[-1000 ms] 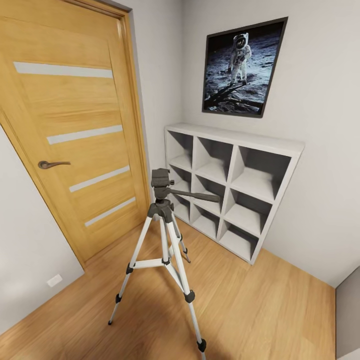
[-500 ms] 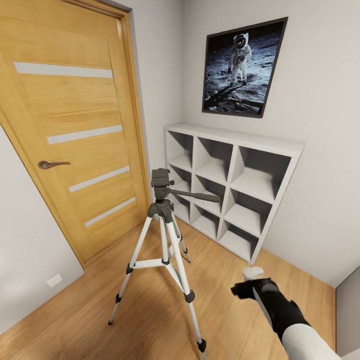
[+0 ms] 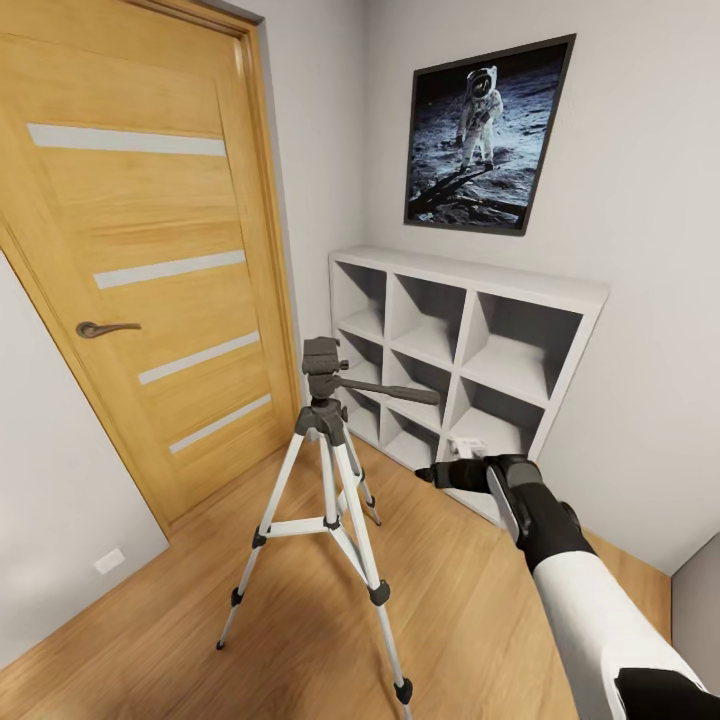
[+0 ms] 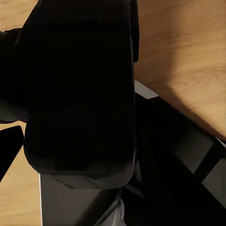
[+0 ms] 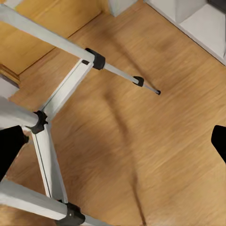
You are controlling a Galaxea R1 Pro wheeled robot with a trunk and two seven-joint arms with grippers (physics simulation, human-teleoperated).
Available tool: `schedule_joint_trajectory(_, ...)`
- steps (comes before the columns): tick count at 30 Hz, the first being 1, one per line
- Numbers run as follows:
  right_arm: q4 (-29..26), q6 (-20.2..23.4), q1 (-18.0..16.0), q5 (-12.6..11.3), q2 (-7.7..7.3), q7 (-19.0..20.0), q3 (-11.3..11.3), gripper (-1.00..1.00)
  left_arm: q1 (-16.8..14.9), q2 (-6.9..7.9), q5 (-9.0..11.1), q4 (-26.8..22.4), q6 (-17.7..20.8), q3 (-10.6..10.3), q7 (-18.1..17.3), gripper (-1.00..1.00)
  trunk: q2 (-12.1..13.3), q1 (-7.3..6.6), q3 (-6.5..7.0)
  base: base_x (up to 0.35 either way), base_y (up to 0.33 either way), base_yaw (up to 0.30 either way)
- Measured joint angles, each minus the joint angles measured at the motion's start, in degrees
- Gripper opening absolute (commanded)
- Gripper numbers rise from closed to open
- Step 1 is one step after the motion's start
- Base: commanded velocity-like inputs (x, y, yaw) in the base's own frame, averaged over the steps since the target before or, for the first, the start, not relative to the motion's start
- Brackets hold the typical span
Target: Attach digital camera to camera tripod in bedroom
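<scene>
**Ana:** What does the head view of the bedroom show?

**Ben:** A camera tripod (image 3: 330,470) stands on the light wood floor (image 3: 470,610) in front of an oak door (image 3: 140,250) with frosted strips. Its three silver legs are spread, and its black head carries a long pan handle pointing toward the white cube shelves (image 3: 470,375). An astronaut poster (image 3: 487,135) hangs on the grey wall above the shelves.

**Ana:** Where is the robot's arm relative to the tripod?

**Ben:** The right arm, white with a black wrist, reaches in beside the tripod on the shelf side. Its right claw (image 3: 440,474) sits just below the tip of the pan handle, near but apart from it. In the right wrist view the two dark fingertips sit at opposite edges, wide apart, with nothing between them but floor and the tripod's legs (image 5: 52,108).

**Ana:** And the digital camera?

**Ben:** In the left wrist view a large black boxy shape, apparently the digital camera (image 4: 77,89), sits very close to the lens above the wood floor. Whether the left claw is closed on it cannot be told.
</scene>
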Motion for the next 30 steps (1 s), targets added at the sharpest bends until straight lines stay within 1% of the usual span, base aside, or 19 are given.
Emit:
schedule_joint_trajectory(1, -0.1, 0.0, 0.0, 0.0, -0.02, 0.7, 0.0, 1.00, 0.0, 0.00, 0.0, 0.0, 0.0, 0.0, 0.0, -1.00, 0.0, 0.00, 0.00, 0.000, 0.000, 0.000)
schedule_joint_trajectory(2, -0.3, 0.1, -0.1, 0.1, -0.04, 3.0, 0.1, 1.00, 0.0, 0.00, 0.0, 0.0, 0.0, 0.0, 0.0, -1.00, 0.0, 0.00, 0.00, 0.000, 0.000, 0.000)
schedule_joint_trajectory(3, -0.4, 0.1, -0.2, 0.4, -0.03, 4.3, 0.2, 1.00, 0.0, 0.00, -0.1, 0.0, 0.0, 0.0, 0.0, -1.00, 0.0, 0.00, 0.00, 0.000, 0.000, 0.000)
schedule_joint_trajectory(4, -0.4, 0.1, -0.2, 0.6, -0.03, 4.9, 0.4, 1.00, 0.0, 0.00, -0.1, 0.0, 0.0, 0.0, 0.0, -1.00, 0.0, 0.00, 0.00, 0.000, 0.000, 0.000)
schedule_joint_trajectory(7, -0.4, 0.2, -0.2, 1.7, -0.02, 7.3, 3.0, 1.00, 0.0, 0.00, -0.1, 0.0, 0.0, 0.0, 0.0, -1.00, 0.0, 0.00, 0.00, 0.000, 0.000, 0.000)
schedule_joint_trajectory(9, -0.3, 0.2, -0.3, 2.1, 0.00, 7.8, 4.5, 1.00, 0.0, -0.04, -0.1, 0.0, 0.0, 0.0, 0.0, -1.00, 0.0, 0.00, 0.00, 0.000, 0.000, 0.000)
schedule_joint_trajectory(11, -0.3, 0.1, -0.2, 2.2, 0.05, 8.1, 5.3, 1.00, 0.0, -0.07, -0.1, 0.0, 0.0, 0.0, 0.0, -1.00, 0.0, 0.00, 0.00, 0.000, 0.000, 0.000)
schedule_joint_trajectory(17, -0.2, -0.3, -0.2, 2.3, 0.15, 8.2, 5.8, 1.00, 0.0, -0.09, -0.2, 0.0, 0.1, -0.1, 0.0, -1.00, 0.0, -0.01, 0.00, 0.096, 0.000, 0.000)
schedule_joint_trajectory(23, 0.2, -0.2, -0.2, 2.2, 0.16, 8.3, 5.9, 1.00, 0.0, -0.09, -0.2, 0.0, 0.1, -0.2, 0.0, -1.00, 0.0, 0.00, 0.00, 0.027, 0.000, 0.000)
schedule_joint_trajectory(25, 0.8, -0.2, -0.2, 2.3, 0.16, 8.3, 6.3, 1.00, 0.0, -0.09, -0.2, 0.0, 0.1, -0.2, 0.0, -1.00, 0.0, 0.00, 0.00, 0.004, 0.000, 0.000)
schedule_joint_trajectory(26, 1.7, -0.3, -0.2, 2.1, 0.22, 8.4, 9.6, 1.00, 0.0, -0.09, -0.1, 0.0, 0.1, -0.2, 0.0, -1.00, 0.0, 0.00, 0.00, 0.001, 0.000, 0.000)
schedule_joint_trajectory(27, 1.8, -0.3, -0.2, 2.0, 0.29, 8.5, 11.4, 1.00, 0.0, -0.09, -0.2, 0.0, 0.1, -0.2, 0.0, -1.00, 0.0, 0.00, 0.00, 0.000, 0.000, 0.000)
schedule_joint_trajectory(30, 1.4, 0.7, -0.1, 1.8, 0.35, 9.1, 11.6, 1.00, 0.1, -0.12, -0.1, 0.0, 0.1, -0.1, 0.0, -1.00, 0.0, 0.00, 0.00, 0.000, 0.000, 0.000)
